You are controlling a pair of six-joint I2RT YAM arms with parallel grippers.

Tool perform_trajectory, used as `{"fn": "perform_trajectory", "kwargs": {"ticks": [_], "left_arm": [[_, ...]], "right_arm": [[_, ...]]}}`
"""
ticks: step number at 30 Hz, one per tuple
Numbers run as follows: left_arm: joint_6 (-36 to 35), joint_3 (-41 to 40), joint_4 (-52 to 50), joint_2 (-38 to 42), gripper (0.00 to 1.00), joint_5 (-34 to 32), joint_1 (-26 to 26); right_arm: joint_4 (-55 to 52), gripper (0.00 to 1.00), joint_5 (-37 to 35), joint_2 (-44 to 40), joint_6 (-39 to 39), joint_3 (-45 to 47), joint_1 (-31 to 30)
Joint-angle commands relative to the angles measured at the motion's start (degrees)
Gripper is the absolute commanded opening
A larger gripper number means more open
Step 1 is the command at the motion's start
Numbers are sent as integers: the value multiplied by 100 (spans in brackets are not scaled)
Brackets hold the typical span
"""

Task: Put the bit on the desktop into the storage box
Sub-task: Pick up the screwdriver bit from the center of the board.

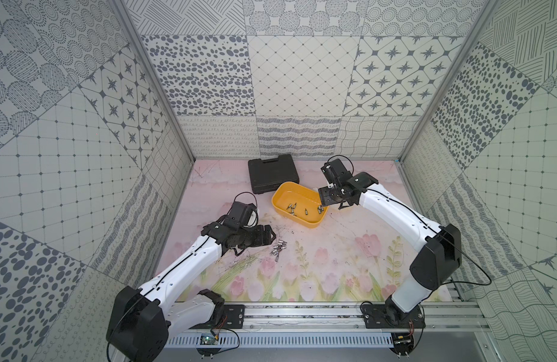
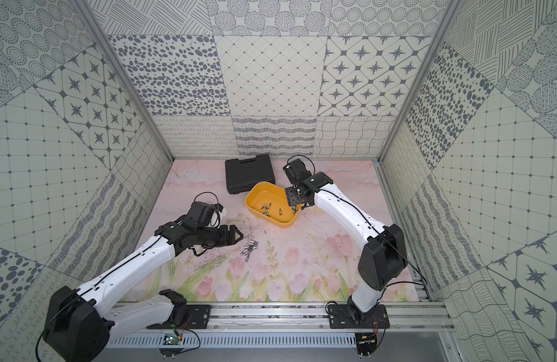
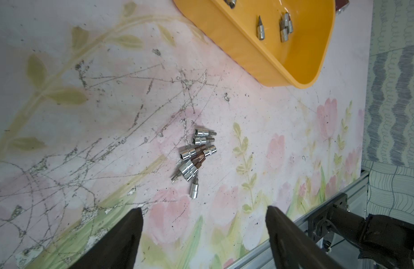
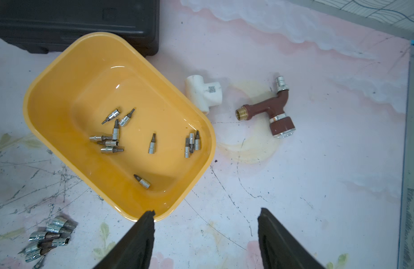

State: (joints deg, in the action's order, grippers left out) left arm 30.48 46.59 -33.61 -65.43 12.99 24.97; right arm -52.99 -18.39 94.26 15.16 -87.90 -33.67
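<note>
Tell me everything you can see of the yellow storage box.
The storage box is a shallow yellow tray, apparently glossy plastic, rectangular with rounded corners and a rolled rim. It sits upright on the flowered tabletop, askew to its edges, one corner near the black tool case. Roughly a dozen silver bits lie inside.

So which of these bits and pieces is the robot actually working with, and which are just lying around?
In the job: loose bits on the desktop; yellow storage box; bits already inside it.
Just lying about: black tool case; white pipe tee; brown tap.
</note>
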Motion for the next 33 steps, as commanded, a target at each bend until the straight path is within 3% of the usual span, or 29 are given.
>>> {"fn": "perform_trajectory", "kwargs": {"ticks": [1,8,18,33], "left_arm": [[48,234,-825,-135,86,-766,601],[185,418,-1023,-560,80,-1042,1311],[198,608,-986,-1470,71,-1343,1762],[-41,1085,-1079,-2601,48,-1697,1955]], "right_arm": [[219,82,-501,-471,21,312,53],[446,96,-727,-1345,175,1008,217],[854,97,-787,-2205,401,1679,506],[929,97,-701,-2278,454,1873,660]]}}
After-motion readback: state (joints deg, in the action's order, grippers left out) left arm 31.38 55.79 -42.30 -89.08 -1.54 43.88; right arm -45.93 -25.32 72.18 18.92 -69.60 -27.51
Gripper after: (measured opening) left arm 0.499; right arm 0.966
